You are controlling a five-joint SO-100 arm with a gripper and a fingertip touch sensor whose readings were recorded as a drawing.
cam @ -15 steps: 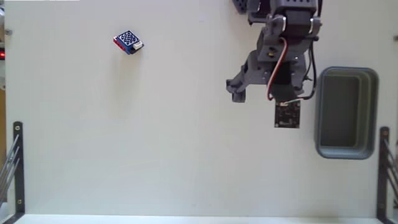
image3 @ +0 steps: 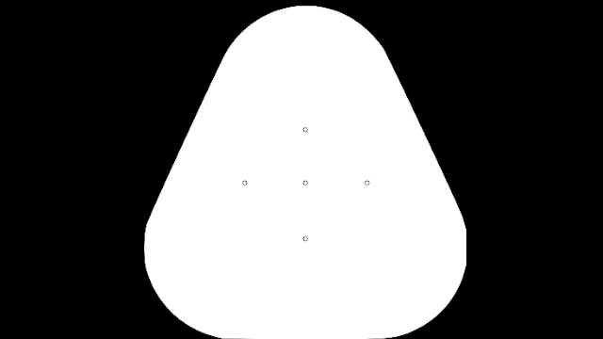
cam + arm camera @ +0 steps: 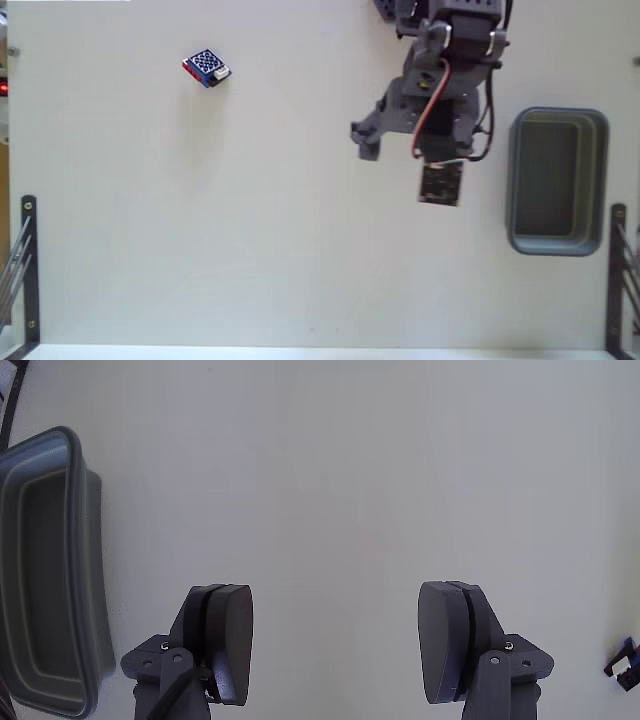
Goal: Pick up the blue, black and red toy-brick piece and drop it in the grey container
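Observation:
The toy-brick piece (image 3: 206,67), blue studded top over a red side, lies at the upper left of the table in the fixed view. In the wrist view only a small blue and dark bit of it (image 3: 626,659) shows at the right edge. The grey container (image 3: 557,181) stands at the right, and in the wrist view its rim (image 3: 62,565) is at the left. My gripper (image 3: 402,168) hangs open left of the container and far right of the brick. Between its pads (image 3: 232,640) there is only bare table in the wrist view.
A dark square circuit board (image 3: 441,184) rides on the gripper. Black metal brackets (image 3: 27,262) stand at the lower left and lower right (image 3: 617,265) table edges. The table (image 3: 250,220) is plain white between brick and arm.
The arm has swung a little to the left in the fixed view, away from the container. The gripper stays open. The brick has not moved.

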